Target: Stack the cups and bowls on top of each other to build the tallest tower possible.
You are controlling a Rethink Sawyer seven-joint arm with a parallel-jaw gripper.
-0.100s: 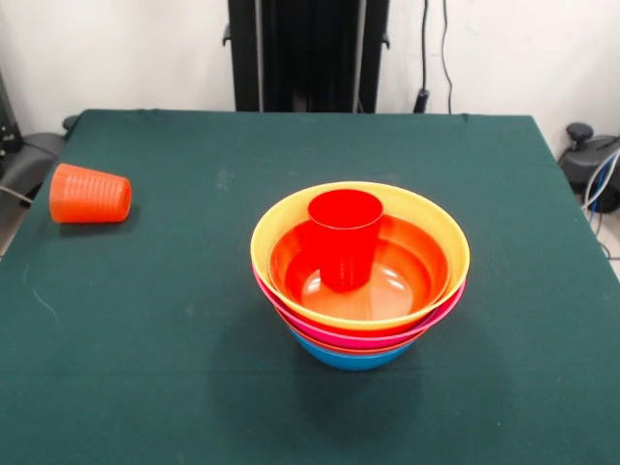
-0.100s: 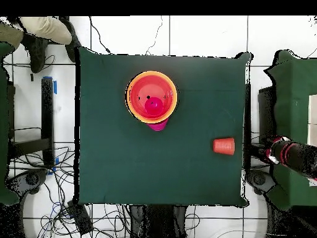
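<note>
The fingers appear clearly in neither view, so their state cannot be told. The tower [image 1: 359,291] stands mid-bench [image 1: 145,368], its lower bowls showing only as rims; overhead mostly hides them. The ribbed orange cup [image 1: 90,194] lies toppled near the bench's edge.

This looks like a robotics lab. A square table under dark green cloth [image 2: 161,167] stands on a white tiled floor [image 2: 204,34]. Loose black cables [image 2: 43,186] lie at 2 o'clock, and a black metal pedestal column [image 1: 308,53] rises at 12 o'clock before a plain white wall [image 1: 504,48].
</note>
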